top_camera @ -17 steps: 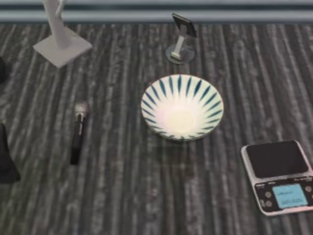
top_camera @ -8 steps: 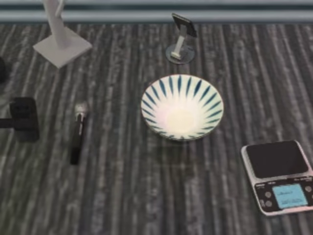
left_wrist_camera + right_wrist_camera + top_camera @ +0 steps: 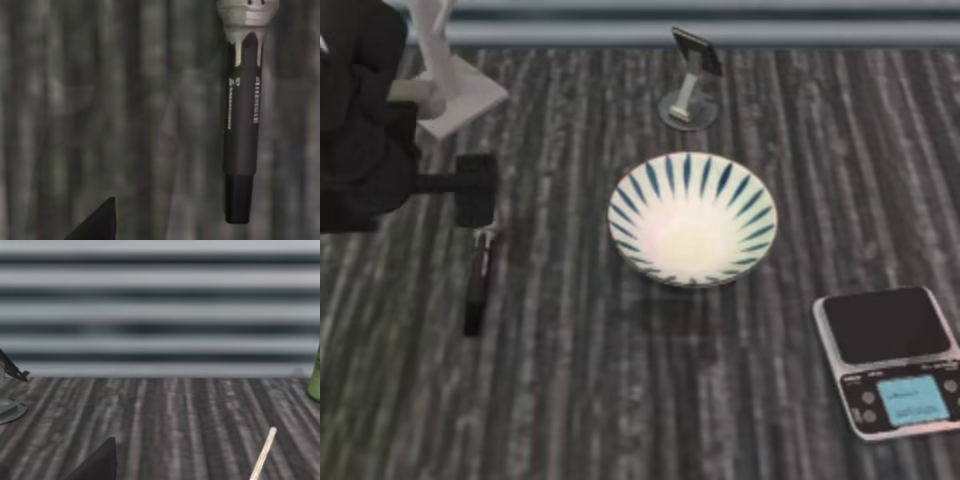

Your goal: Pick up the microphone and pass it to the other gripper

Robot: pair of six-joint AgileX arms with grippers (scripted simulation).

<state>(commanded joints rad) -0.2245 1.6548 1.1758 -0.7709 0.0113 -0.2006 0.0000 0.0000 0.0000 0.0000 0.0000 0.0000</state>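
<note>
The microphone (image 3: pixel 476 285) lies flat on the table's left side, its black handle toward the near edge. Its silver mesh head is mostly covered in the top view by my left gripper (image 3: pixel 476 190), which hovers just over that end. In the left wrist view the microphone's handle shows whole, its head (image 3: pixel 247 15) cut off by the top edge, and one black fingertip (image 3: pixel 100 225) stands well to its side. The left gripper is open and holds nothing. The right arm is outside the top view; its wrist view shows one fingertip (image 3: pixel 100 462) above bare table, open, with nothing near it.
A blue-striped white bowl (image 3: pixel 692 218) sits mid-table. A phone stand (image 3: pixel 690 90) stands behind it, a white stand (image 3: pixel 445 90) at the far left beside my left arm, and a scale (image 3: pixel 895 360) at the near right. A green bottle (image 3: pixel 315 375) shows in the right wrist view.
My left arm has swung in from the left edge, toward the far side and to the right, and its gripper now hangs over the microphone's head. The microphone has not moved.
</note>
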